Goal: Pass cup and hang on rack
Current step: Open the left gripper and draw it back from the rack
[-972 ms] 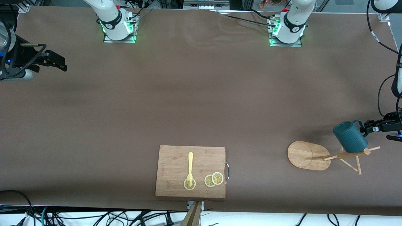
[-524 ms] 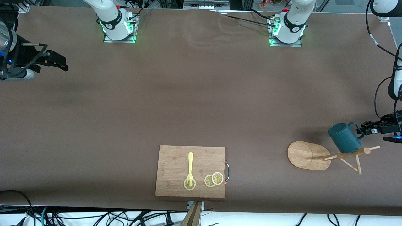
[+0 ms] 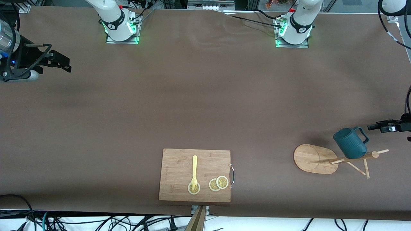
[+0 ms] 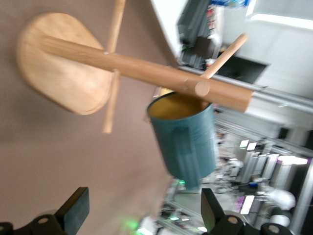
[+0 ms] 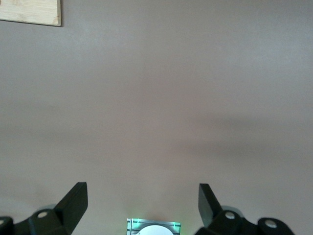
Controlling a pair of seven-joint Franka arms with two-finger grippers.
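Observation:
The dark teal cup (image 3: 349, 143) rests against the top of the wooden rack (image 3: 353, 158), clear of the table. What catches it there is hidden. In the left wrist view the cup (image 4: 188, 142) shows its yellow inside just under the rack's pole (image 4: 146, 73). My left gripper (image 3: 374, 126) is open and empty, a short way off the cup's handle, over the table at the left arm's end. Its fingers (image 4: 73, 210) stand wide apart. My right gripper (image 3: 62, 62) waits open over the right arm's end of the table, and nothing lies between its fingertips (image 5: 73, 200).
A wooden cutting board (image 3: 195, 175) lies near the front camera's edge, with a yellow fork (image 3: 194, 171) and lemon slices (image 3: 219, 183) on it. The rack's oval base (image 3: 310, 158) sits toward the left arm's end.
My left gripper opened, let go of the cup's handle and drew back toward the table's end. The cup settled lower against the rack. The right arm barely moved.

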